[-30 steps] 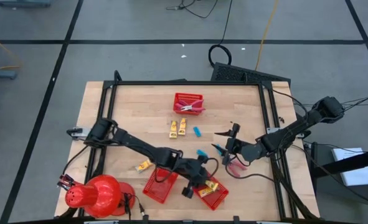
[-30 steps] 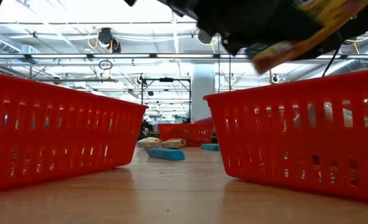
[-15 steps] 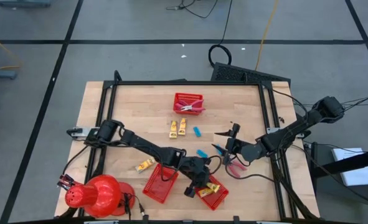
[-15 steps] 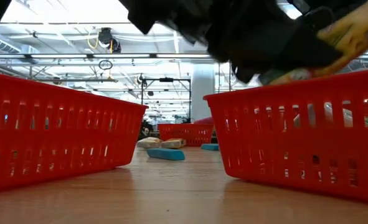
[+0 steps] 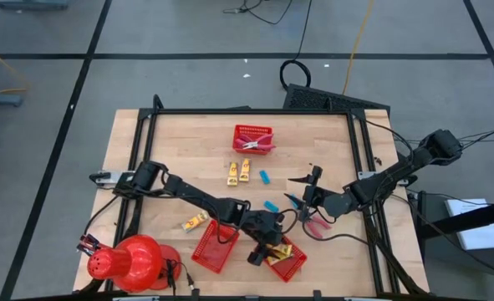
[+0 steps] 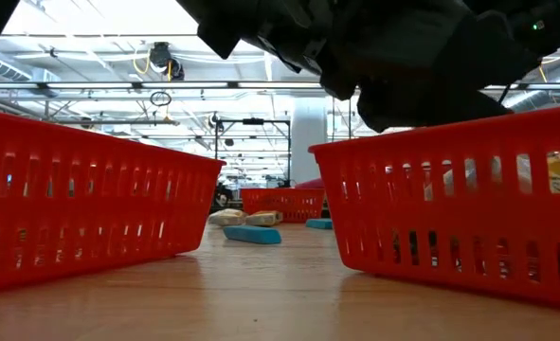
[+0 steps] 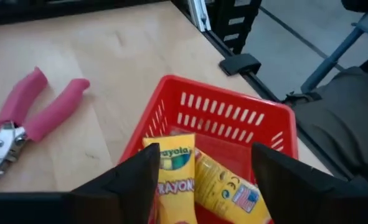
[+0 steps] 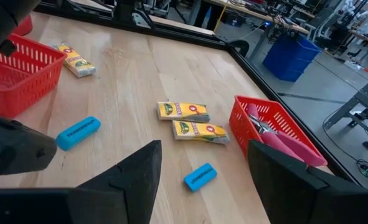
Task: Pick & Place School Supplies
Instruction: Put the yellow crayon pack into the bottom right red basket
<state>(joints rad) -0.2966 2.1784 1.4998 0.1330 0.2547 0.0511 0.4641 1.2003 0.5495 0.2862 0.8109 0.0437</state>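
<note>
My left claw (image 7: 199,186): fingers spread wide, gripping nothing, poised over a red basket (image 7: 233,115). Directly below, between my fingers: two yellow crayon boxes (image 7: 174,180) lying in that basket. Beside the basket, on the table (image 7: 96,50): pink-handled pliers (image 7: 28,118). My right claw (image 5: 307,199): open, empty, waiting over the table, with two more crayon boxes (image 8: 190,121) and blue erasers (image 8: 200,176) ahead of it.

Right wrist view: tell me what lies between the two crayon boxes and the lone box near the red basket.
Between the paired crayon boxes and the lone crayon box, the right wrist view shows only bare wooden table.
</note>
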